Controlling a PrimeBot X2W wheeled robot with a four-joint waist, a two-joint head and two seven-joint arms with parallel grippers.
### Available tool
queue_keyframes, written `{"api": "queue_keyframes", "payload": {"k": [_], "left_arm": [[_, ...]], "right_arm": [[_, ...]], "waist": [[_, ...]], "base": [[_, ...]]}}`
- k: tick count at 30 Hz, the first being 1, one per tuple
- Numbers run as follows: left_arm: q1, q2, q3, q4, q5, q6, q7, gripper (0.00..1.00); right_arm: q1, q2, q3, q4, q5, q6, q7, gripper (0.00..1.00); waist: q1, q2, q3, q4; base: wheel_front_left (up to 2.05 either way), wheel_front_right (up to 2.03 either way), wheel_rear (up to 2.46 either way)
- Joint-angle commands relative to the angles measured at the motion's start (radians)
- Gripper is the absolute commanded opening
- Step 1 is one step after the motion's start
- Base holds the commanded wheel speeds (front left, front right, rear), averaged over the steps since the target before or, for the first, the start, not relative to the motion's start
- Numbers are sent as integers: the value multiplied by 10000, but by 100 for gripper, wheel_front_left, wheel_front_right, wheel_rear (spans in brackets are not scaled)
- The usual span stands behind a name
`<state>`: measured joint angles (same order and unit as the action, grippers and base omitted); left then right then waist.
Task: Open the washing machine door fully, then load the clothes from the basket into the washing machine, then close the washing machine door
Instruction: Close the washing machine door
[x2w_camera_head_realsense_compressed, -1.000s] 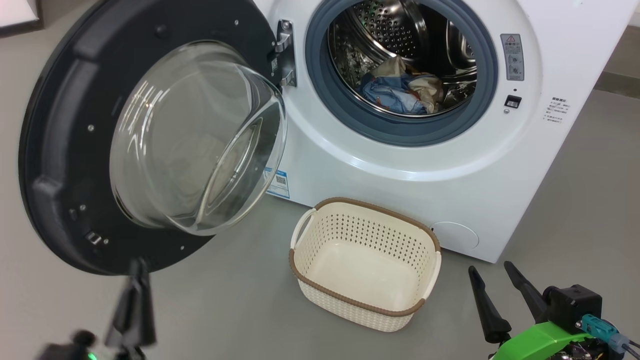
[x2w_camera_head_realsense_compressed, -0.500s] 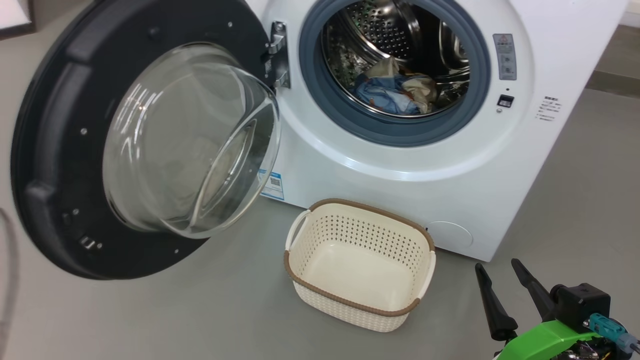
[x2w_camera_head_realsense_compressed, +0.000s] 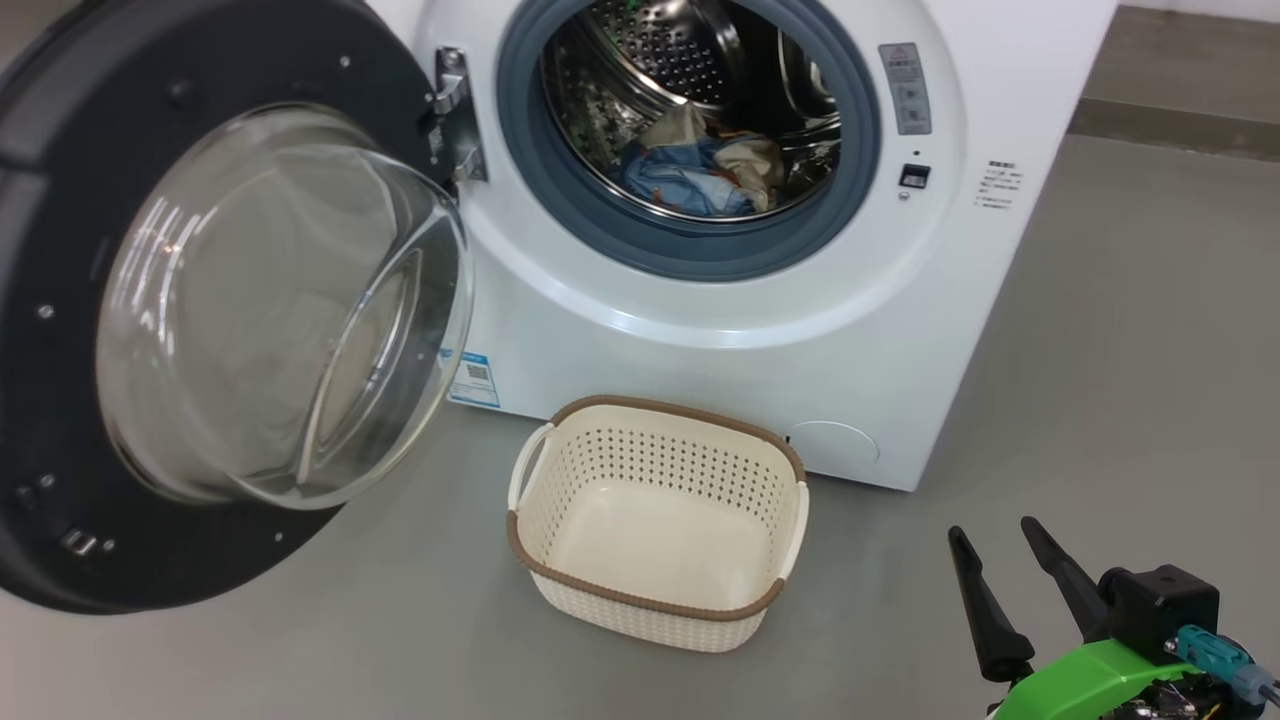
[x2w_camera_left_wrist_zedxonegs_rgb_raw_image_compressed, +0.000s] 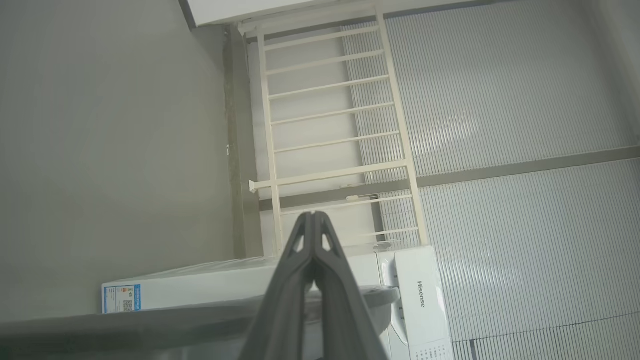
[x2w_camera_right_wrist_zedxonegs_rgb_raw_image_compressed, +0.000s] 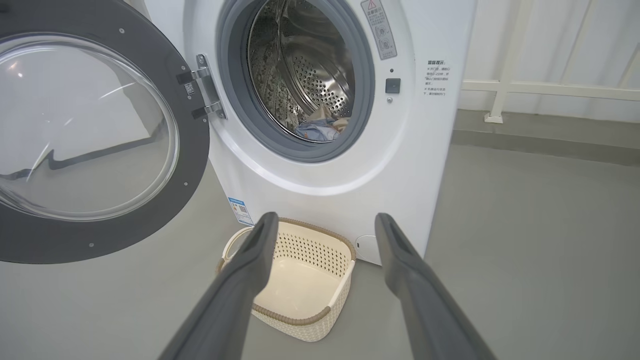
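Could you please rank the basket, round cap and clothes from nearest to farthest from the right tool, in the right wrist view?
From the right tool:
1. basket, on the floor just below.
2. round cap, low on the washing machine front, behind the basket.
3. clothes, inside the drum.

**The room as my feeds show it**

I see a cream railing (x2w_camera_right_wrist_zedxonegs_rgb_raw_image_compressed: 550, 89) standing on a raised, darker kerb (x2w_camera_right_wrist_zedxonegs_rgb_raw_image_compressed: 550, 145). Behind the railing runs a wall of pale ribbed panels (x2w_camera_left_wrist_zedxonegs_rgb_raw_image_compressed: 500, 90), crossed by a grey band (x2w_camera_left_wrist_zedxonegs_rgb_raw_image_compressed: 525, 170). In front of the railing a smooth grey floor (x2w_camera_head_realsense_compressed: 1150, 350) spreads out, evenly and softly lit.
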<state>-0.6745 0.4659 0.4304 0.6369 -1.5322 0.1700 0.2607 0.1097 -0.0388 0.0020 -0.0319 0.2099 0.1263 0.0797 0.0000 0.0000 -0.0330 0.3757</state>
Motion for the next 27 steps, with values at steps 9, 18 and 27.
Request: {"api": "queue_keyframes", "payload": {"k": [9,18,27], "left_arm": [[-75,873,186,1230,30,-169,315,0],[140,908,-26,2027,126,-422,749,0],[183,754,-256,2248,60,-887,1445,0]], "right_arm": [[-244,-114,202,-443,-193,44,308,100],[-317,-114,207,-513,-191,44,464,100],[-405,-114,191,-458,-198,44,549,100]], "waist": [[0,0,178,-346],[0,0,315,-409],[0,0,377,-362]], "base": [[0,0,0],[0,0,0],[0,0,0]]}}
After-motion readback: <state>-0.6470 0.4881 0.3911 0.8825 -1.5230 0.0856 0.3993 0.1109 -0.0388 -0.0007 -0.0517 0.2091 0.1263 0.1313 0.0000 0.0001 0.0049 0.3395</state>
